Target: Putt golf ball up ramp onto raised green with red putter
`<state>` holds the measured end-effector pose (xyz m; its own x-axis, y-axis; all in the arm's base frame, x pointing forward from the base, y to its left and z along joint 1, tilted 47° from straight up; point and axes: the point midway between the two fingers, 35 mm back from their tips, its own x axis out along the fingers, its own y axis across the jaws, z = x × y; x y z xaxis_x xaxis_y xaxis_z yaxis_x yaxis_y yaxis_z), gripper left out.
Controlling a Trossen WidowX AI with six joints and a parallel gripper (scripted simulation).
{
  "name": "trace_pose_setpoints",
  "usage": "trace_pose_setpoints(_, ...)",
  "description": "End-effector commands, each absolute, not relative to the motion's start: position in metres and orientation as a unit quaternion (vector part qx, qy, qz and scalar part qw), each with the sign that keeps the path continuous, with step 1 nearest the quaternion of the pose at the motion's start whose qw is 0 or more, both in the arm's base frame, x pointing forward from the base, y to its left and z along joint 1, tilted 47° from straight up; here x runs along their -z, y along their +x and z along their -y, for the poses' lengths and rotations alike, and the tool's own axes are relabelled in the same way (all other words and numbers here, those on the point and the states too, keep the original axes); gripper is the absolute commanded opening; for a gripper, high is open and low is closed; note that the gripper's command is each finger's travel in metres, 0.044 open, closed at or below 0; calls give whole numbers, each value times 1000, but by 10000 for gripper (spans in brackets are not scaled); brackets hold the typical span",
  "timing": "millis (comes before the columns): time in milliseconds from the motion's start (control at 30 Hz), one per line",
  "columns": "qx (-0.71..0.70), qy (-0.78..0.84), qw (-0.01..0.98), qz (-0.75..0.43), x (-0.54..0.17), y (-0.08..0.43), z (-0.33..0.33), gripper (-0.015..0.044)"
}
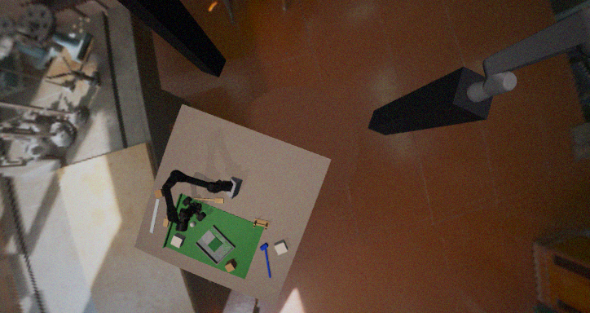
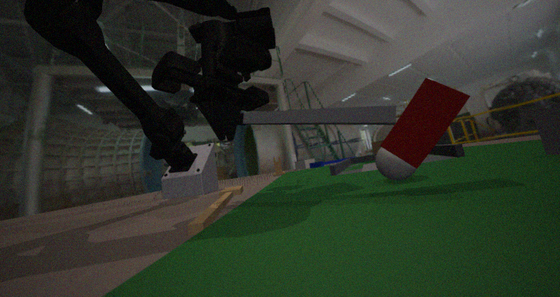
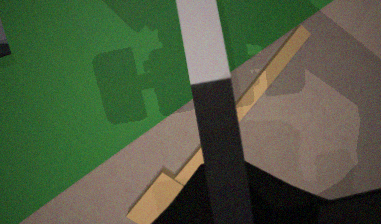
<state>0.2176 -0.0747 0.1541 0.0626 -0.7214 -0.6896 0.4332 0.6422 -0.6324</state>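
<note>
My gripper [image 1: 195, 208] [image 2: 229, 129] is shut on the red putter and holds it above the mat's left part. Its grey shaft [image 2: 321, 115] [image 3: 203, 45] has a dark grip end in the wrist view. The tilted red head [image 2: 425, 122] covers the upper part of the white golf ball [image 2: 394, 166] [image 1: 192, 224] in the exterior view; whether they touch cannot be told. The ball rests on the green mat [image 1: 243, 232] [image 2: 352, 247]. The grey ramp [image 1: 204, 241] with dark side walls lies beyond the ball, around the square raised green [image 1: 215, 244].
A wooden stick [image 1: 206, 200] [image 2: 211, 213] [image 3: 281, 60] lies beside the mat. A blue putter [image 1: 268, 262] and white block [image 1: 280, 247] lie past its far edge. Another white block [image 1: 177, 240] and a wooden block [image 1: 230, 265] stand on the mat. A wooden gate [image 1: 261, 223] stands at the mat's corner.
</note>
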Motion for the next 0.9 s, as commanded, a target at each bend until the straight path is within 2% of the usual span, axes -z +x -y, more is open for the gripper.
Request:
trace_pose_setpoints(0,403,-136,716,-553,-150,217,80,0)
trace_pose_setpoints(867,403,-135,717,-553,-157,208,103,0)
